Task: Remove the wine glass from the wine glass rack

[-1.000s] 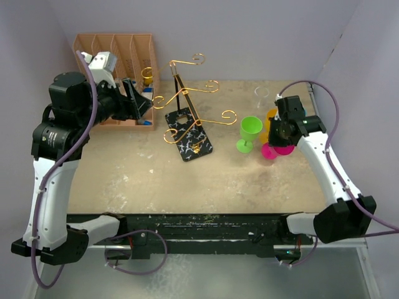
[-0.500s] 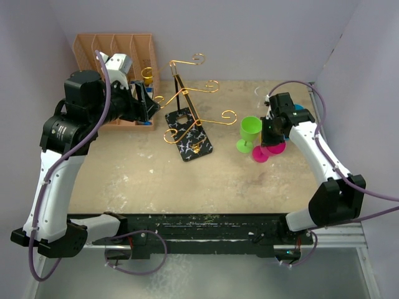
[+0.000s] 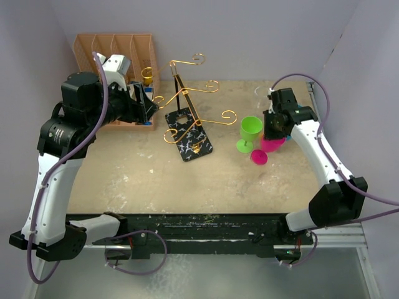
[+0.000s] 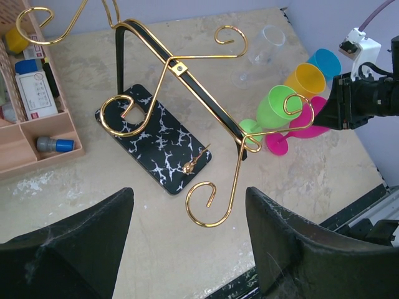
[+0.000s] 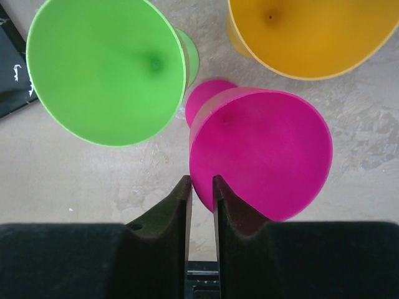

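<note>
The wine glass rack (image 3: 187,103) (image 4: 187,75) is gold wire with scroll ends on a black marbled base (image 3: 188,134). A small yellow item lies in the organiser behind its back-left scroll. My left gripper (image 3: 144,103) (image 4: 190,199) is open wide and empty, left of the rack, with the front scroll between its fingers in its wrist view. A pink wine glass (image 3: 272,144) (image 5: 262,149) leans beside a green one (image 3: 250,131) (image 5: 103,68). My right gripper (image 3: 269,134) (image 5: 201,184) has its jaws narrowly apart around the pink rim.
A yellow glass (image 5: 312,31) (image 4: 305,80), a blue glass (image 4: 327,62) and a clear glass (image 3: 260,93) stand behind the pink one at the right. An orange slotted organiser (image 3: 115,47) with small items stands at the back left, close to my left arm.
The right gripper carried the pink glass a little toward the green one, and its jaws have parted. The left arm has shifted slightly toward the rack.
</note>
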